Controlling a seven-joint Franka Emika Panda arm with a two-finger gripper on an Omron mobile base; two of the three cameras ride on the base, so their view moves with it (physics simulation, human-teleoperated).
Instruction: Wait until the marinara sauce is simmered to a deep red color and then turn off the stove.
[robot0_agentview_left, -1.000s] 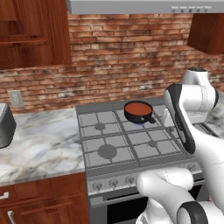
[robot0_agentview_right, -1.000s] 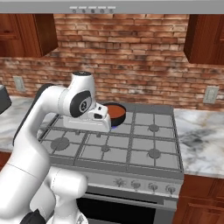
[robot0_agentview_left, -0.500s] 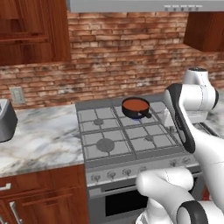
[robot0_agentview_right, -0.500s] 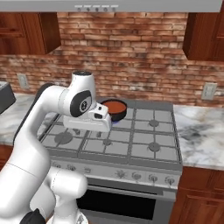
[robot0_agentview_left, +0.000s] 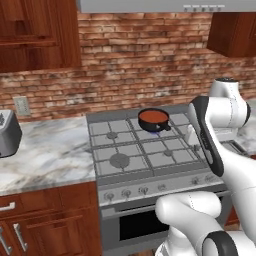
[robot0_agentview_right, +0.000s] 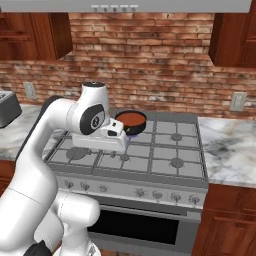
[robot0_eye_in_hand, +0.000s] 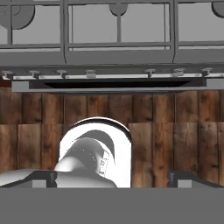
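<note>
The marinara sauce (robot0_agentview_left: 153, 116) (robot0_agentview_right: 131, 119) is a round orange-red patch in a small black pan on a rear burner of the stove (robot0_agentview_left: 150, 152) (robot0_agentview_right: 150, 160). A blue flame shows under the pan. The knobs (robot0_agentview_left: 144, 189) (robot0_agentview_right: 145, 192) (robot0_eye_in_hand: 91, 74) run in a row along the stove's front edge. My gripper (robot0_agentview_right: 102, 145) (robot0_eye_in_hand: 113, 178) hangs over the floor in front of the stove, nearer than the pan and apart from it, pointing down. In the hand view its two dark tips stand wide apart at the bottom, open and holding nothing, looking past the knob row to the wooden floor.
Marble counter flanks the stove on both sides (robot0_agentview_left: 50, 155) (robot0_agentview_right: 227, 150). A toaster (robot0_agentview_left: 7, 134) (robot0_agentview_right: 7, 107) stands on the left counter. Wooden cabinets hang at the upper corners, and a range hood (robot0_agentview_left: 150, 5) sits above the stove against the brick wall.
The whole picture has drifted slightly upward in both base views, so the camera has moved. The arm keeps its pose, and the sauce looks the same orange-red.
</note>
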